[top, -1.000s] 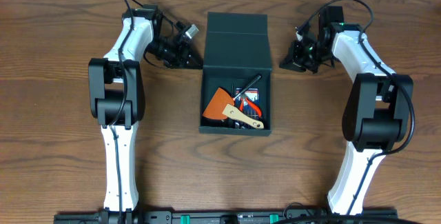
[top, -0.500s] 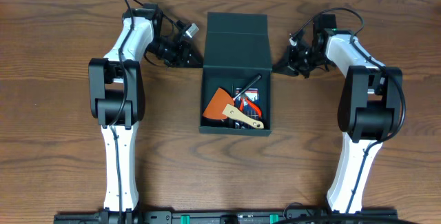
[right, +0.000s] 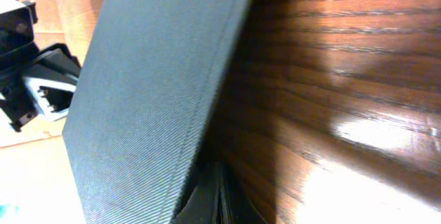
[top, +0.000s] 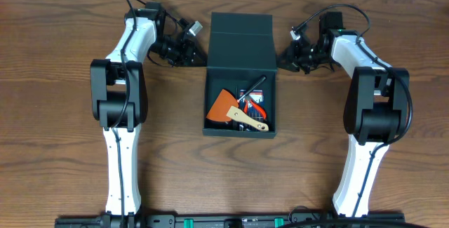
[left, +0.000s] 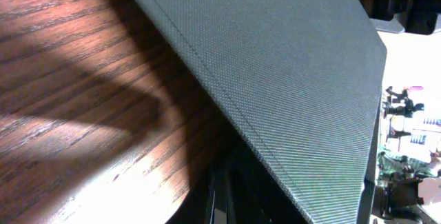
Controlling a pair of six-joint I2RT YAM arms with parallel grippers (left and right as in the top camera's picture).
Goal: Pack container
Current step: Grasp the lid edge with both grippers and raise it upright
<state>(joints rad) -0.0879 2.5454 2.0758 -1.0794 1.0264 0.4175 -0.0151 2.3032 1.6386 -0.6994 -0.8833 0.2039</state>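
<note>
The container point(top: 240, 131) is a dark teal-black box at mid-table, open at the front. Its flap lid point(top: 240, 42) is folded open behind the box. Inside lie an orange scraper point(top: 223, 105) with a wooden handle, red pliers point(top: 255, 104) and a black pen point(top: 254, 85). My left gripper point(top: 199, 59) looks shut, its tip under the lid's left edge. My right gripper point(top: 282, 61) looks shut at the lid's right edge. The left wrist view shows the lid point(left: 289, 79) slanting over my fingers point(left: 231, 200). The right wrist view shows the lid point(right: 151, 93) beside my fingers point(right: 217, 196).
Brown wooden table point(top: 63, 151) all around the box. Both arm bases stand at the front edge, left point(top: 119, 186) and right point(top: 358, 179). A pale strip runs along the table's far edge.
My right gripper has moved left, up to the lid's right edge. My left gripper has shifted slightly up along the lid's left edge. The box and tools have not moved.
</note>
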